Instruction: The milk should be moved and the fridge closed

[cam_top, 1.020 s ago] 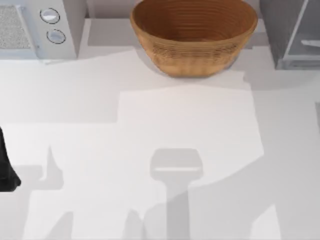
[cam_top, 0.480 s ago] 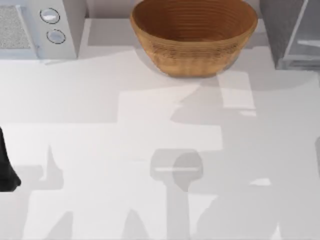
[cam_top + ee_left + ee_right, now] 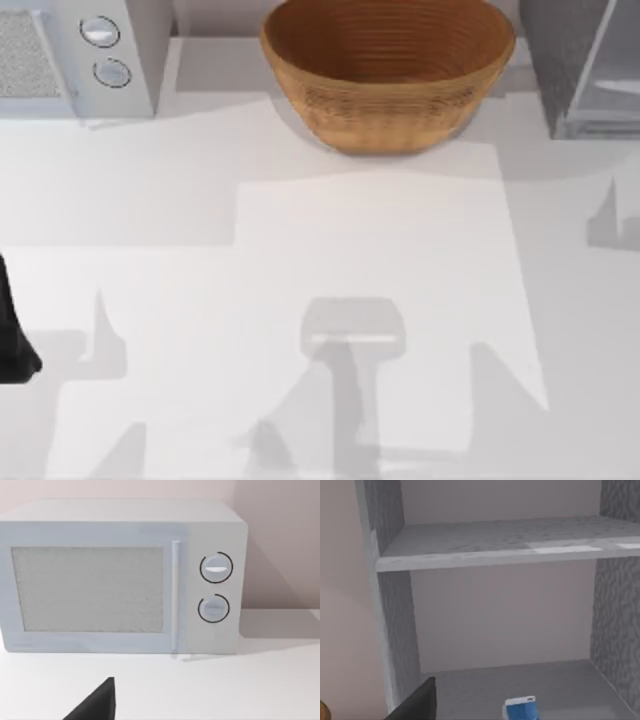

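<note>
Milk (image 3: 521,708) upright on fridge (image 3: 390,605) lower shelf at desk's far right corner, door open; right finger (image 3: 415,702) near, jaw state indeterminate; risks: toppling carton on approach, closing door prematurely.

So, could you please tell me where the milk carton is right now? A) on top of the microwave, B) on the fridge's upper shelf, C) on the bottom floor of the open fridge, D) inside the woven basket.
C: the milk stands on the fridge floor, below the shelf.
</note>
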You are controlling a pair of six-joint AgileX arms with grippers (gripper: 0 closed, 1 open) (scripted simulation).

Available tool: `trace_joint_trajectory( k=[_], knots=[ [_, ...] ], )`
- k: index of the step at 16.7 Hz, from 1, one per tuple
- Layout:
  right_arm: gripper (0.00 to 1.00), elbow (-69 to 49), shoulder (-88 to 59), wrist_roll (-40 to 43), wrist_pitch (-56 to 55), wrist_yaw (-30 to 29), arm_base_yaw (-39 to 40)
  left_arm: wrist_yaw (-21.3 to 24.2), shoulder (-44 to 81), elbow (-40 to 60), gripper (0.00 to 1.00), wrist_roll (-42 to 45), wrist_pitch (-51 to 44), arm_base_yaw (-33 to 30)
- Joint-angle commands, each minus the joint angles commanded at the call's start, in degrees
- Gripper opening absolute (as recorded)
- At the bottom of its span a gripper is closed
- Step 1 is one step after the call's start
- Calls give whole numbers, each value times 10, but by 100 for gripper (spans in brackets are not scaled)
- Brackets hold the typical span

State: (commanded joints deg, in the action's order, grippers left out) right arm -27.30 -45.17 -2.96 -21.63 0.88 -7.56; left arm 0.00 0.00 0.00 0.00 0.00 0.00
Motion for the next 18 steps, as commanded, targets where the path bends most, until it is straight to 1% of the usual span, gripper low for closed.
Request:
trace_joint_trajectory(
  k=[4, 8, 11, 18],
  knots=[
    [100, 128, 239, 12, 107, -9, 29, 0, 0, 0, 100, 0, 0, 0],
    [100, 229, 394, 24, 184, -10, 59, 0, 0, 0, 100, 0, 0, 0],
    [100, 269, 446, 29, 213, -9, 74, 0, 0, 0, 100, 0, 0, 0],
    [100, 271, 450, 29, 216, -9, 73, 0, 0, 0, 100, 0, 0, 0]
  ],
)
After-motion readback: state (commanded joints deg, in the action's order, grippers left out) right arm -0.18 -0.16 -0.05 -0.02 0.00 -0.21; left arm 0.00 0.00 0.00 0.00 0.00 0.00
